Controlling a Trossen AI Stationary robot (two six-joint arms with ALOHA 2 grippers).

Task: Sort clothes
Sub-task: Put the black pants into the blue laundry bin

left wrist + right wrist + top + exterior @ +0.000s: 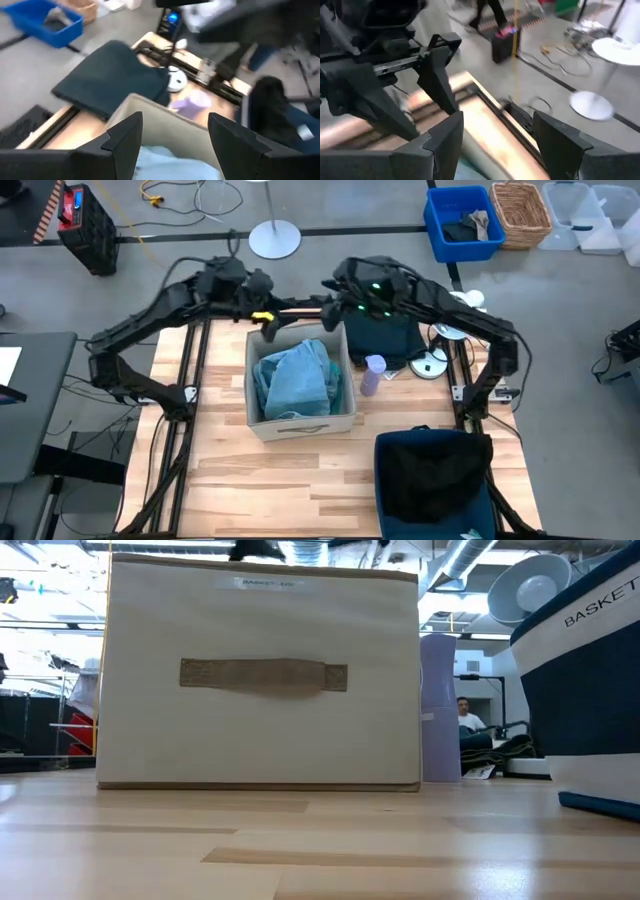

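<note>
The beige fabric box (300,418) stands at mid-table and holds turquoise cloth (298,385); a paler blue part of it shows in the left wrist view (170,162). The dark green garment (388,340) lies flat on the table behind the box, to its right. The black garment (430,465) lies in the navy bin (480,510) at the near right. My left gripper (268,323) hangs open and empty over the box's far left corner. My right gripper (335,308) is open and empty above the box's far rim, facing the left gripper (437,75).
A lilac bottle (372,375) stands at the box's right side, next to a white round thing (430,366). On the floor beyond the table are a blue crate (462,222), a wicker basket (522,212) and a lamp base (274,238). A person (466,716) sits in the room behind.
</note>
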